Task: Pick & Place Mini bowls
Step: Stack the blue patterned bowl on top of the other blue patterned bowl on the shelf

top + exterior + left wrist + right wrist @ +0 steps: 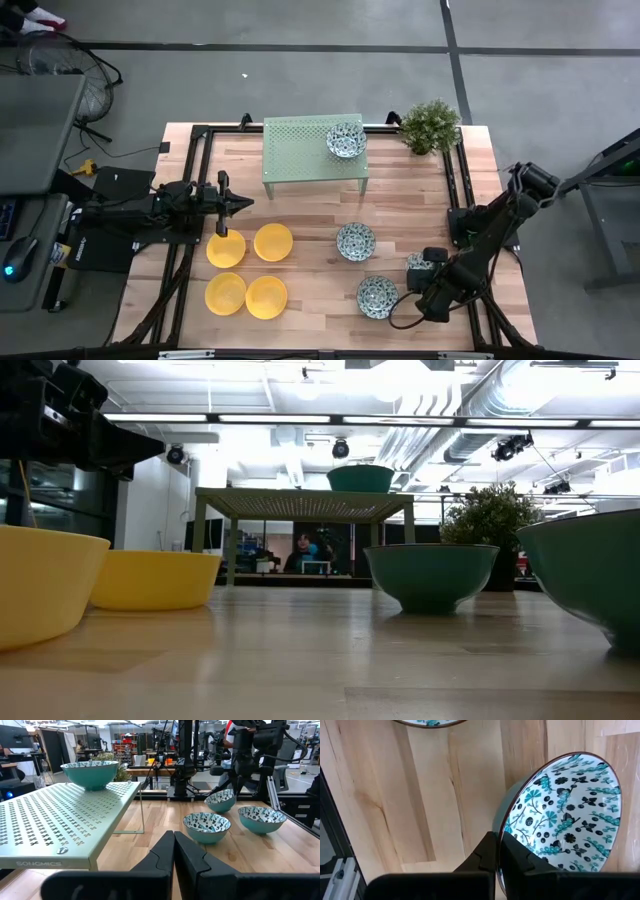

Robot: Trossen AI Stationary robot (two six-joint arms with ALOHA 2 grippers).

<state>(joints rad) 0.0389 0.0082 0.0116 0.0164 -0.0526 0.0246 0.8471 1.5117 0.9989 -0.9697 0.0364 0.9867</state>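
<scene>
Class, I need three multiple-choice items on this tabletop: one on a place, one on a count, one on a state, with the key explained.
1. Where is the patterned bowl farthest from the yellow ones?
A on the green rack
B under the rack
C beside the plant

2. How many yellow bowls are there?
A two
B four
C six

3. What is the right gripper doing?
A hanging open
B shut on a patterned bowl's rim
C holding a yellow bowl

Key: A, it sits on the rack's top; B, four lie grouped; C is wrong, B: fingers pinch the rim.

Bowl count on the table
Four yellow bowls (226, 249) are sitting at about 7 o'clock; four patterned bowls (355, 241) are showing, one on the single green rack (300, 150) at 12; one plant (431, 125).
</scene>
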